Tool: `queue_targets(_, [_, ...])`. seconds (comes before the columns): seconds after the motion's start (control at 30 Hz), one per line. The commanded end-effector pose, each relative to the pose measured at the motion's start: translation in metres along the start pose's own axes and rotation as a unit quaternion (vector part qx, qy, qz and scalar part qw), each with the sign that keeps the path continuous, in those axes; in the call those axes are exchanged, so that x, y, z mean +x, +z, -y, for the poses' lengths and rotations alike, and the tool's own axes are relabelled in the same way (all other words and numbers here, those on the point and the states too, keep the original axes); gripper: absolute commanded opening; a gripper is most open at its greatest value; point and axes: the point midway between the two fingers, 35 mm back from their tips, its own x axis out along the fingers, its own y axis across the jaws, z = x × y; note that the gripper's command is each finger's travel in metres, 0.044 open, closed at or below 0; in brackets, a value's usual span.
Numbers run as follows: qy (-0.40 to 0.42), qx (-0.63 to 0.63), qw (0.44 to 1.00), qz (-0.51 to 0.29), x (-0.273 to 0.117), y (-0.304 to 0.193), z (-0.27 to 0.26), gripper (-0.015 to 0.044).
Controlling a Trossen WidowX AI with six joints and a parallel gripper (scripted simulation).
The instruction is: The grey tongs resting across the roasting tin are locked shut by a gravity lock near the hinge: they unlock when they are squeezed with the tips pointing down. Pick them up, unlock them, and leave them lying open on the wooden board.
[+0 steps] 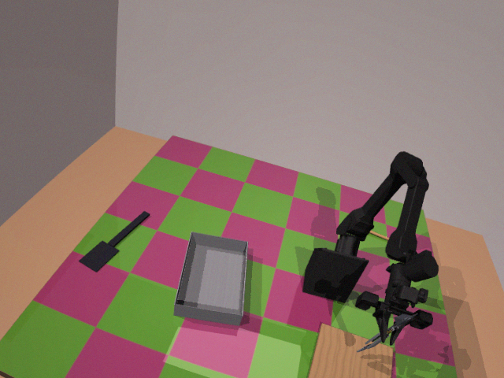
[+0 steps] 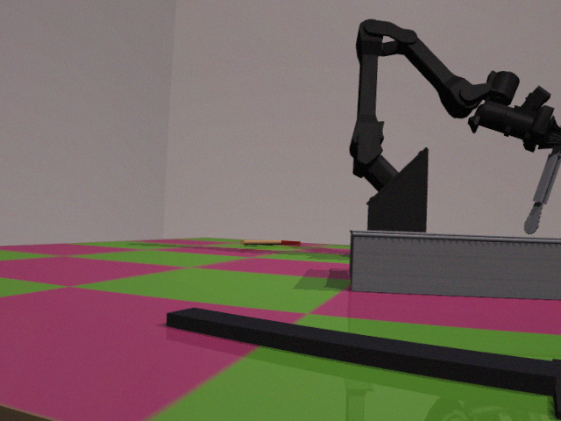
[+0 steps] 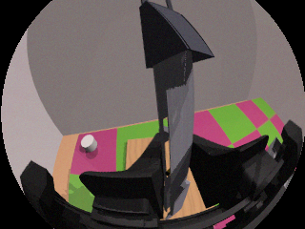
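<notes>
pinching the tongs (image 1: pixel 373 342) (image 2: pixel 545 176) (image 3: pixel 181 110) firmly in the gripper (image 1: pixel 387 342) (image 2: pixel 557 139) (image 3: pixel 170 135), with fingers drawn in on both arms. held up in the air by the near edge of the board (image 1: pixel 338 350) (image 3: pixel 137 148), well apart from the tin (image 1: pixel 209 315) (image 2: pixel 452 267). pointing steeply tips-down, hinge end up, with a long axis leaning a little off vertical, tips slanting back toward the robot's base. likely light and stiff, smooth enough to swivel in the pinch, and springy across the arms once unlocked. best taken across both arms, partway between hinge and tips, to squeeze evenly. can't tell whether unlocked. next, probably to be tilted flat over the board, lowered, then let go gently, lest a sudden spread kick sideways or a tip snag on the wood.
</notes>
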Motion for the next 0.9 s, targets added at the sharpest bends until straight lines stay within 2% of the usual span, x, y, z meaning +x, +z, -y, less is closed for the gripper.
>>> queue_targets(0.0, [-0.002, 0.003, 1.0, 0.004, 0.0, 0.002, 0.0, -0.015])
queue_targets(0.2, [-0.003, -0.001, 1.0, -0.013, 0.006, 0.0, -0.001, -0.015])
queue_targets(0.87, [-0.011, -0.02, 0.988, -0.154, 0.047, -0.019, -0.005, -0.015])
